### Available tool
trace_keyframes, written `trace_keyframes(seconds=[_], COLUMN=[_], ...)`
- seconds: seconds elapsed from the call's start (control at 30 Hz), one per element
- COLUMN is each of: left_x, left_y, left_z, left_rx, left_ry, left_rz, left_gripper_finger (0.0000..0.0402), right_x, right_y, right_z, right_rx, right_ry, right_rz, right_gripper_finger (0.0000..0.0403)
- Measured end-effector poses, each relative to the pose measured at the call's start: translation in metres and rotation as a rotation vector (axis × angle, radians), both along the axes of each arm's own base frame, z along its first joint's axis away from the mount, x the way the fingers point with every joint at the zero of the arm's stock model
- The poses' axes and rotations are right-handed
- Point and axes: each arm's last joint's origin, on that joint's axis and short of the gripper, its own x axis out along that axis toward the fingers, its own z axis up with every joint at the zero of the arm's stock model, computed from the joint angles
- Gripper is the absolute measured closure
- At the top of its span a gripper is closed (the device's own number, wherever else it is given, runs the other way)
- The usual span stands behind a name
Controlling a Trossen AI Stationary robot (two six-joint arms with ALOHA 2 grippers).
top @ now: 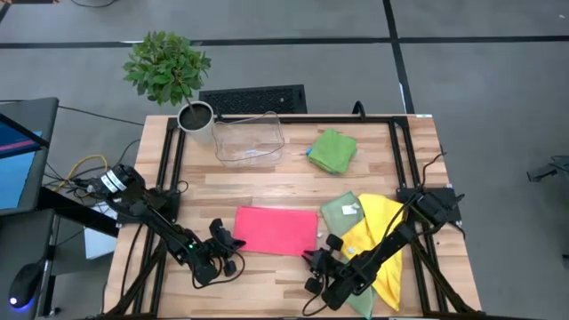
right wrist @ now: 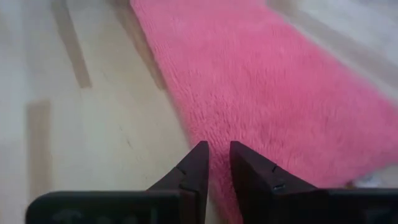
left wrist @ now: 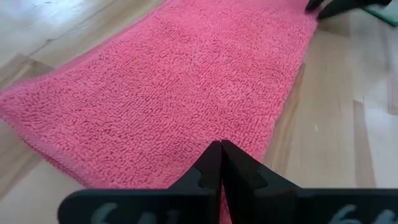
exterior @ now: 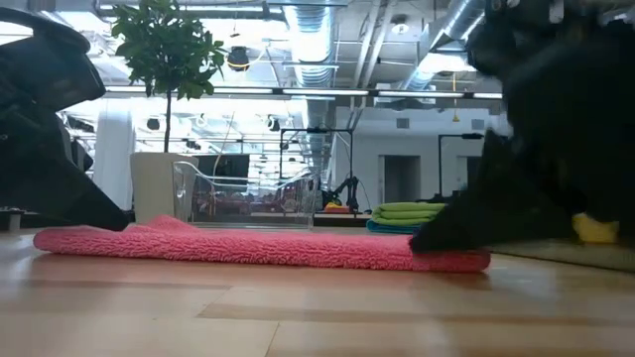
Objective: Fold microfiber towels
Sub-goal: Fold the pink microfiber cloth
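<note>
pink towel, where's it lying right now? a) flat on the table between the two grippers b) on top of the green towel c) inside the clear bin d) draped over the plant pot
a: the pink towel lies flat on the table, with the left gripper at one near corner and the right gripper at the other.

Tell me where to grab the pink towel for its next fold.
Probably by the two near corners. The pink towel lies flat as a long rectangle, with the left gripper and right gripper at its short ends. Pinch low from the table's front edge.
</note>
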Motion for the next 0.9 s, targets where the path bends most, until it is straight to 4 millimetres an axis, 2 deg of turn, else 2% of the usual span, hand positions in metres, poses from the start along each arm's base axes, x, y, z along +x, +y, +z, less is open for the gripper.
trace_keyframes(seconds=[0.13,0.23,0.33,0.5,0.63,0.8,0.9], left_x=[0.000,0.000,0.000,0.000,0.000,0.000,0.000], left_y=[0.000,0.000,0.000,0.000,0.000,0.000,0.000], left_z=[0.000,0.000,0.000,0.000,0.000,0.000,0.000], left_rx=[-0.003,-0.001,0.001,0.003,-0.001,-0.002,-0.001], left_ry=[0.003,0.002,0.000,-0.003,0.001,0.002,0.003], left_rz=[-0.002,-0.001,0.001,0.004,0.001,0.000,-0.001], left_gripper_finger=[0.0401,0.0401,0.0401,0.0401,0.0401,0.0401,0.0401], right_x=[-0.002,-0.010,-0.016,-0.022,-0.023,-0.022,-0.025], right_y=[0.001,0.003,0.006,0.011,0.009,0.008,0.005], right_z=[0.037,0.049,0.040,-0.001,-0.024,-0.021,-0.009], right_rx=[-0.066,-0.114,-0.089,-0.050,-0.005,0.016,-0.010], right_ry=[-0.069,-0.090,-0.101,-0.086,-0.042,-0.016,0.013], right_rz=[0.022,0.017,-0.014,-0.070,-0.099,-0.098,-0.081], right_gripper_finger=[0.0312,0.0312,0.0312,0.0312,0.0312,0.0312,0.0312])
